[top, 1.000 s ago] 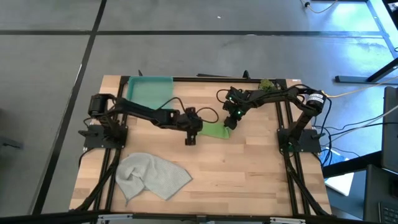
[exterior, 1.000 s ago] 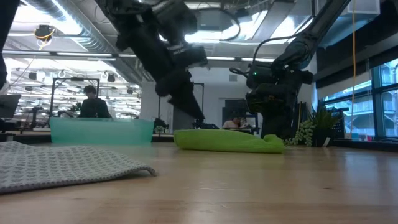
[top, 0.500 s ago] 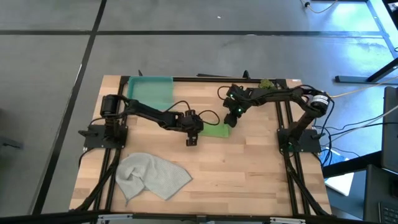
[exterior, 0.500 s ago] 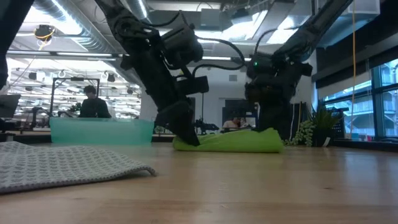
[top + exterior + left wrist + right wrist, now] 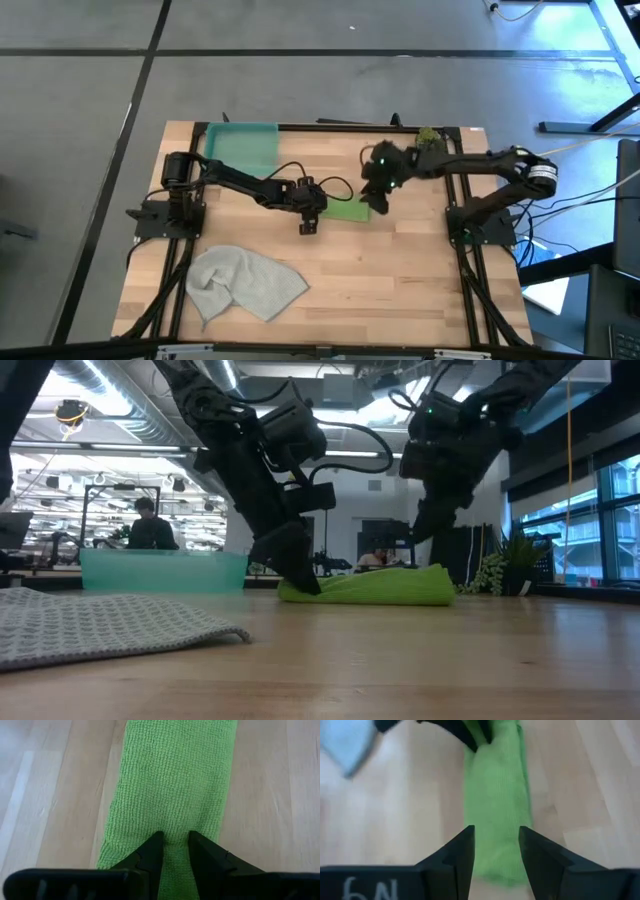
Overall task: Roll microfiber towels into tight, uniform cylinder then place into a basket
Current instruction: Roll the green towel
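Lime-green microfiber, rolled into a long low bundle [image 5: 349, 208], lies on the pale wooden tabletop [image 5: 400, 270] near its middle, and that is what I am working on. Its long axis runs across the table, from my left arm's side toward my right arm's. My left gripper [image 5: 175, 840] is at the left end of the green towel with its fingers pinched on a fold of the cloth; in the left wrist view the roll stretches straight away from those fingers. My right gripper [image 5: 496, 844] hangs above the opposite end, jaws spread and gripping nothing, with the roll showing between its fingers and below them. So each arm has one end, and the left is the one with contact. The shallow translucent teal plastic basket [image 5: 240, 146] sits at the far left corner, beyond my left arm, so I judge the roll must travel that way, end first. The pale grey crumpled towel [image 5: 243, 282] lies unrolled near the front left, well apart from both grippers.
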Robot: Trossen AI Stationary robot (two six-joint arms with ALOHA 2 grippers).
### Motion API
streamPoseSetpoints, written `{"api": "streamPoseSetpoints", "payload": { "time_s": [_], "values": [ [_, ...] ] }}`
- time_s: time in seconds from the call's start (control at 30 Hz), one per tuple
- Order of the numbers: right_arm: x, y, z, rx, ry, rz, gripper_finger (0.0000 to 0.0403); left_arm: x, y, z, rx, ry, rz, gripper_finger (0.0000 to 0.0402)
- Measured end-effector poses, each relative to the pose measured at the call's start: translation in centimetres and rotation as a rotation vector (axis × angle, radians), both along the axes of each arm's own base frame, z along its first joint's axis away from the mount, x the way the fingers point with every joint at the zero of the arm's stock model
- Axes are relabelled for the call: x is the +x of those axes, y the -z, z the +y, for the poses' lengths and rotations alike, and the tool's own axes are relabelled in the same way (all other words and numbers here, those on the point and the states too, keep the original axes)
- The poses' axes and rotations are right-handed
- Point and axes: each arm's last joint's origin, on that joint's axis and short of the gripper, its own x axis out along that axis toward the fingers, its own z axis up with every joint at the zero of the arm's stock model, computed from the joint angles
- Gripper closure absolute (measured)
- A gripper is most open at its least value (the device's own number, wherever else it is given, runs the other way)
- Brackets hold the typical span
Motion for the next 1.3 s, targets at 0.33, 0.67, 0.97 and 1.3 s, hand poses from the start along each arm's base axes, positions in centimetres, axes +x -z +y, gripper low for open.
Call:
{"api": "streamPoseSetpoints", "payload": {
  "time_s": [0.33,0.67,0.97,1.3],
  "values": [
    [-0.2,4.8,2.0,-0.129,-0.001,0.057,0.0249,0.0,0.0,0.0,-0.013,-0.017,-0.004,0.0314],
    [-0.1,7.3,2.2,-0.173,-0.061,0.034,0.0249,0.0,0.0,0.0,-0.014,-0.018,-0.004,0.0315],
    [0.2,7.6,2.1,-0.227,-0.127,0.008,0.0249,-0.3,-0.9,0.0,0.006,-0.032,-0.018,0.0315],
    [0.3,7.6,2.1,-0.233,-0.124,-0.009,0.0249,-0.6,-3.4,0.0,0.044,-0.049,-0.081,0.0315]
  ]
}}
